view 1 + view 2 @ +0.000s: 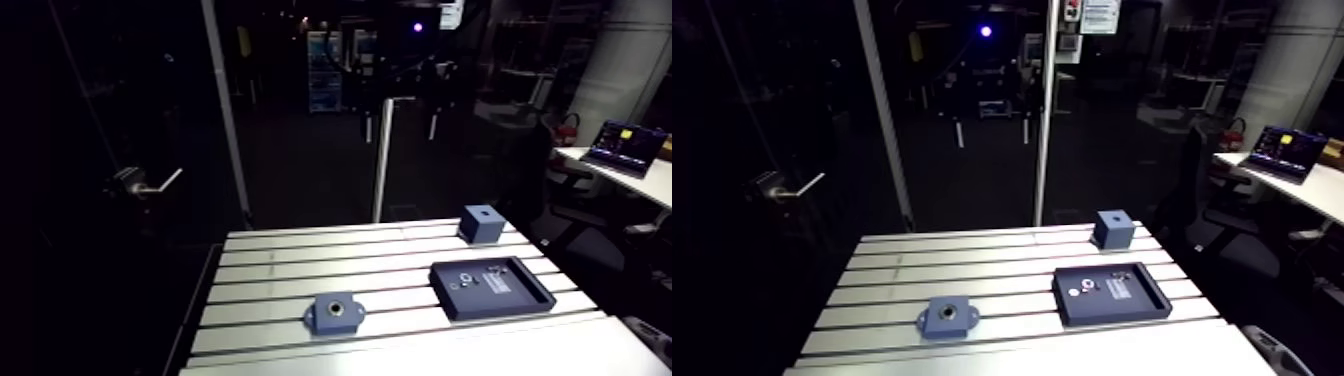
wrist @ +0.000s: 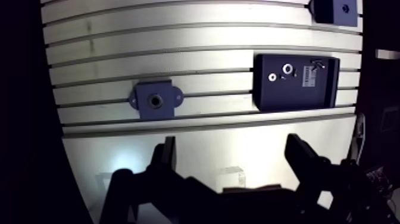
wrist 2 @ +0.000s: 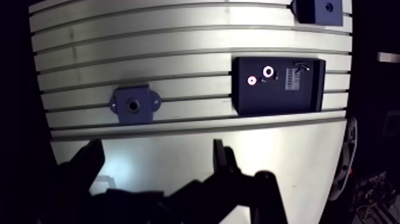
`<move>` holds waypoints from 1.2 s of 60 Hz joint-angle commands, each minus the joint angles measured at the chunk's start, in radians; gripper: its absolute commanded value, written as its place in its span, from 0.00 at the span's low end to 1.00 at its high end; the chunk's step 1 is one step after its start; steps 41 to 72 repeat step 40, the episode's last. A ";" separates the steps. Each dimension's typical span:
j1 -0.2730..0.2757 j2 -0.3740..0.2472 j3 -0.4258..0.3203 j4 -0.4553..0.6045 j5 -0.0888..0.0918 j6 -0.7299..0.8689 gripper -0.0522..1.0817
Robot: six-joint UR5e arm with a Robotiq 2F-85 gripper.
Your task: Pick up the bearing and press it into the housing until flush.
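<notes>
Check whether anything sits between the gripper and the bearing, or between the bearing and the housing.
Nothing visible does. The gripper hangs open above the table, short of the tray holding the bearing. Between bearing and housing lie only the tray's rim and bare slots. The blue block stands well clear.

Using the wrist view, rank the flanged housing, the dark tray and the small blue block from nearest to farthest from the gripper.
1. The housing: ahead of the open gripper, off to one finger's side.
2. The dark tray: ahead on the other finger's side; too close to call against the housing.
3. The small blue block: at the table's far corner, beyond the tray, plainly farthest.
</notes>
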 commanded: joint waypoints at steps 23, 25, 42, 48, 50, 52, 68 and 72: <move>0.000 0.005 -0.002 -0.005 0.003 0.007 0.05; 0.001 0.005 -0.002 -0.003 0.003 0.007 0.05; 0.001 0.005 0.004 -0.004 0.001 0.007 0.05; 0.001 0.005 0.004 -0.004 0.001 0.007 0.05; 0.001 0.005 0.004 -0.004 0.001 0.007 0.05; 0.001 0.005 0.004 -0.004 0.001 0.007 0.05; 0.001 0.005 0.004 -0.004 0.001 0.007 0.05; 0.001 0.005 0.004 -0.004 0.001 0.007 0.05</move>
